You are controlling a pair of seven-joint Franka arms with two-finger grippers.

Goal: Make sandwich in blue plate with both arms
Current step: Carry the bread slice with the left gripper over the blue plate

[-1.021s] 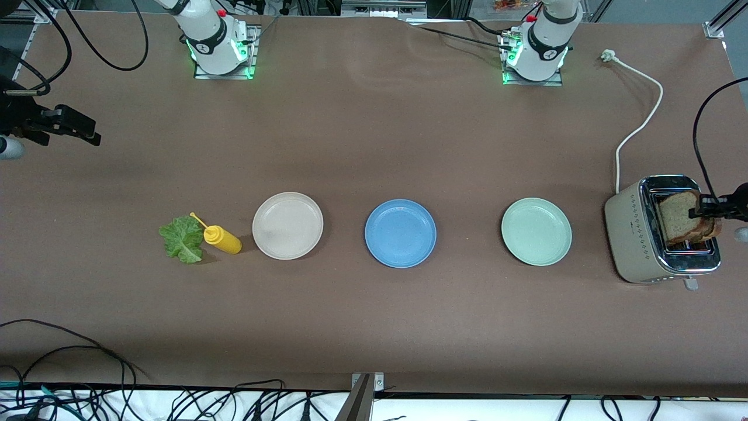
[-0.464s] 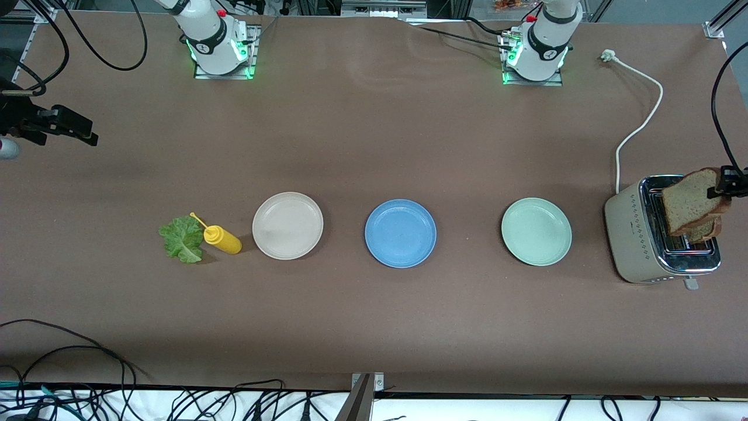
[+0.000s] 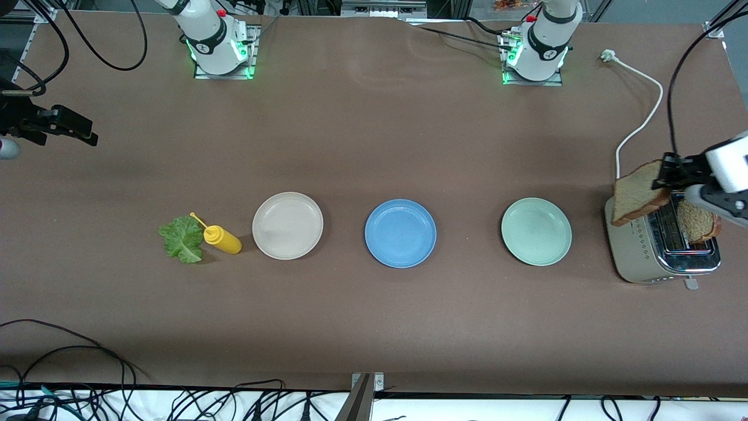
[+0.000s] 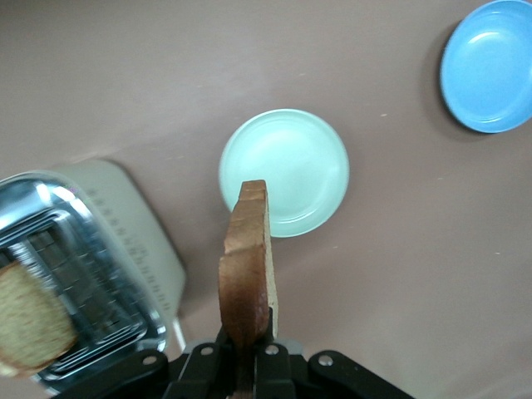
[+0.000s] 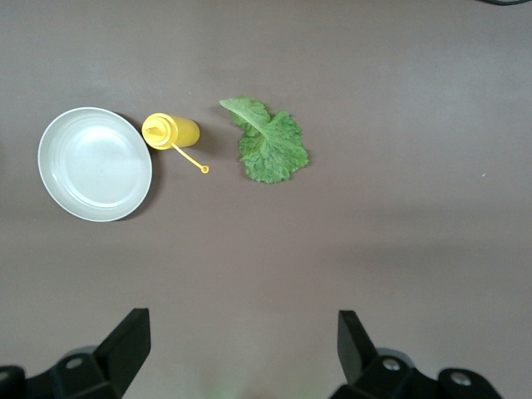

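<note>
My left gripper [image 3: 666, 173] is shut on a brown bread slice [image 3: 639, 192], held on edge in the air over the toaster's rim [image 3: 634, 251]; the left wrist view shows that slice [image 4: 247, 266] clamped between the fingers [image 4: 274, 366]. A second bread slice [image 3: 698, 221] stands in the toaster slot. The blue plate [image 3: 400, 233] lies bare in the middle of the plate row. A ruffled green lettuce leaf [image 3: 182, 238] lies toward the right arm's end. My right gripper [image 3: 87, 135] hangs open with nothing in it, high over that end of the table, waiting.
A beige-white plate [image 3: 287, 225] and a pale mint-green plate [image 3: 536, 231] flank the blue one. A yellow squeeze bottle [image 3: 223, 239] lies just beside the lettuce. The toaster's white cord [image 3: 641, 123] runs toward the left arm's base. Cables hang along the table's near edge.
The left gripper has lifted the bread slice out of the toaster slot and carried it toward the mint-green plate. The right gripper has barely moved.
</note>
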